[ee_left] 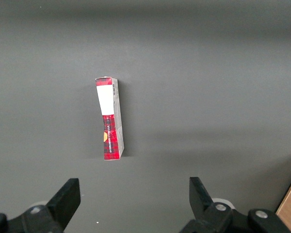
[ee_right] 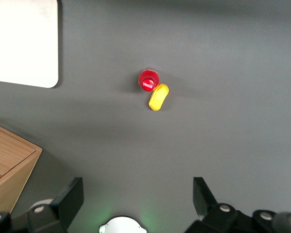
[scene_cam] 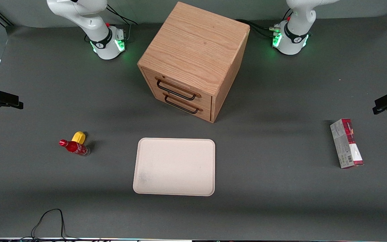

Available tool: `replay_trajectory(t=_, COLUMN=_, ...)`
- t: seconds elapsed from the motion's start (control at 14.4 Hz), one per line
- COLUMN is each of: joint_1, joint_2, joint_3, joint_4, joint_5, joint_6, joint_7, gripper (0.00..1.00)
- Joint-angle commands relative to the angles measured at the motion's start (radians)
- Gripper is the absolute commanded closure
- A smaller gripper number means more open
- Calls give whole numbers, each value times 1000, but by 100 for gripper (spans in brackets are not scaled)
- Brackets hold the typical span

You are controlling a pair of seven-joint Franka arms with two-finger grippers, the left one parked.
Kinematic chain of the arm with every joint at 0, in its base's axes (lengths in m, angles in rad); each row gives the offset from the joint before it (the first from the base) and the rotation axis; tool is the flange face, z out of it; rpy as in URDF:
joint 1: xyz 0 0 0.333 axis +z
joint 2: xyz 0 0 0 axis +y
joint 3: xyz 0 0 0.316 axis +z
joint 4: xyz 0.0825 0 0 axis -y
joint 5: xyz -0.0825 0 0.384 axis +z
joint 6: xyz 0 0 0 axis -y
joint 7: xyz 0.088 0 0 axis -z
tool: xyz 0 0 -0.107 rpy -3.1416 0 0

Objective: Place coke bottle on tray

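Red-capped coke bottle [scene_cam: 74,148] upright, smooth beige tray [scene_cam: 174,166], pincer [ee_right: 136,199] spread high above

A dark grey table [scene_cam: 264,188] carries everything. Low in the front view's centre lies the tray [scene_cam: 174,166], flat and bare. Above it, at upper centre, stands a wooden drawer box [scene_cam: 193,60] with two dark handles. At centre left the coke bottle [scene_cam: 74,147] stands on the surface, apparently upright, with a small yellow object [scene_cam: 78,137] just beside it, perhaps touching. At centre right a red-and-grey carton [scene_cam: 346,143] lies flat. The gripper [ee_right: 136,201] hangs above the table over the bottle, fingers spread apart.
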Motion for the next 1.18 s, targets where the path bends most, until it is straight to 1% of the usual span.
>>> replay_trajectory(t=0.0, joint_1=-4, joint_2=30, joint_3=-2, joint_4=43, joint_5=8, joint_6=-16, joint_7=-25, gripper=0)
replay_trajectory(t=0.07, joint_1=-4, joint_2=45, joint_3=-2, joint_4=37, joint_5=17, joint_6=-4, joint_7=-28, gripper=0)
replay_trajectory(t=0.14, joint_1=-4, joint_2=65, joint_3=-2, joint_4=28, joint_5=45, joint_6=43, joint_7=-28, gripper=0)
replay_trajectory(t=0.21, joint_1=-4, joint_2=78, joint_3=-2, joint_4=-18, joint_5=63, joint_6=106, joint_7=-31, gripper=0)
replay_trajectory(t=0.35, joint_1=-4, joint_2=65, joint_3=-2, joint_4=-151, joint_5=65, joint_6=258, joint_7=-72, gripper=0)
replay_trajectory(t=0.48, joint_1=-1, joint_2=65, joint_3=-2, joint_4=-243, joint_5=65, joint_6=390, joint_7=-83, gripper=0)
replay_trajectory(t=0.69, joint_1=4, joint_2=64, joint_3=-1, joint_4=-372, joint_5=66, joint_6=552, joint_7=-83, gripper=0)
replay_trajectory(t=0.9, joint_1=5, joint_2=67, joint_3=1, joint_4=-460, joint_5=66, joint_6=677, joint_7=-83, gripper=0)
replay_trajectory(t=1.11, joint_1=8, joint_2=49, joint_3=4, joint_4=-631, joint_5=66, joint_6=881, joint_7=-83, gripper=1)
